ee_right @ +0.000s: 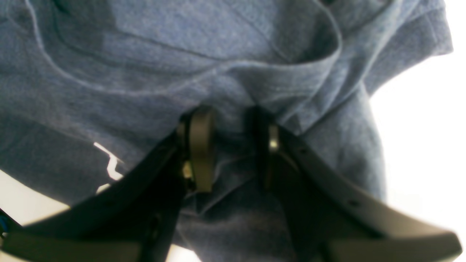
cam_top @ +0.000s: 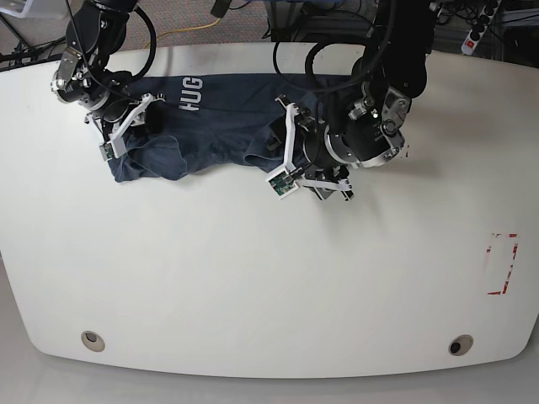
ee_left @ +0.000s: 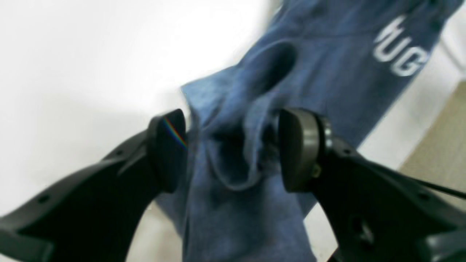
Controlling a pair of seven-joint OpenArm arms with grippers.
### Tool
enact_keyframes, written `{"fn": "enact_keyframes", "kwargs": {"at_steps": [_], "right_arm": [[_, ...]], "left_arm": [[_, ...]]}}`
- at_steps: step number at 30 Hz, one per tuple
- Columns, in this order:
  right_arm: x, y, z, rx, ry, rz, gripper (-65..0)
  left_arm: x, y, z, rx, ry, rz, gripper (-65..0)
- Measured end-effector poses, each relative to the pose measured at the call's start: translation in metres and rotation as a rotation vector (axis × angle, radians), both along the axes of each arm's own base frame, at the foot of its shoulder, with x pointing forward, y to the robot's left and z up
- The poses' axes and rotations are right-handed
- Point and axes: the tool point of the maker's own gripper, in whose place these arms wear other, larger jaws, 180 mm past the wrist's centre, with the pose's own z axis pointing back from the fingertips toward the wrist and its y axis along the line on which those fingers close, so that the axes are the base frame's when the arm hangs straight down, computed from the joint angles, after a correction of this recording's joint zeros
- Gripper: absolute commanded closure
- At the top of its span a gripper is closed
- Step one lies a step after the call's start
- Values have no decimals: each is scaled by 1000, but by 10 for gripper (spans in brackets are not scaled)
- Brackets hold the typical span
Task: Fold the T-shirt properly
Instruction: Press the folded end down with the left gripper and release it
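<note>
Presently, the wrinkled navy-blue cotton T-shirt (cam_top: 221, 118) is stretched along the white table's (cam_top: 253, 278) far edge, clamped by the right gripper (ee_right: 229, 145), while the left gripper's (ee_left: 233, 149) pads straddle a bunched fold, apart, presumably for tensioning.

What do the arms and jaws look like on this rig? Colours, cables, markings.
Both arms are black with silver-grey metal joint housings. The left arm has black cables looping above its wrist; the right arm also trails a black cable. Each carries white bracket pieces, and a small green board shows by the left gripper. The right gripper matches: curved matte-black jaws with dark oval pads on grey metal backings.
</note>
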Motion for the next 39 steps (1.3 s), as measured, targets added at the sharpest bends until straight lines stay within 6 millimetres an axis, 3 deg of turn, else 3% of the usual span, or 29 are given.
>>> {"fn": "enact_keyframes", "kwargs": {"at_steps": [4,10,13,16,19,27,31,33,37,39], "right_arm": [[0,0,0,0,0,0,-174],[0,0,-1,1,2,-1,-174],[3,-1,-3,21,-5,-9,-174],[6,0,-3,27,-5,-11,-174],[7,1,-4,28,-5,-11,-174],[7,1,-3,32,-8,-13,-174],[8,1,-3,31,-7,-12,-174],[8,1,-4,29,-7,-12,-174],[8,1,-3,32,-9,-12,-174],[8,1,-3,30,-8,-12,-174]], "left_arm": [[-6,-4,1,50,-34,-143,-399],[-4,-5,4,89,-63,-201,-413],[-3,-4,12,-23,-41,-175,-414],[12,16,22,-116,-34,-83,-414],[14,27,26,-216,0,-38,-414],[5,16,13,-323,114,-50,-410],[-7,11,-30,-142,203,-109,-411],[-8,6,-41,-30,192,-152,-411],[-8,-20,-16,-173,172,-219,-410],[-3,-11,-11,-214,174,-185,-410]]}}
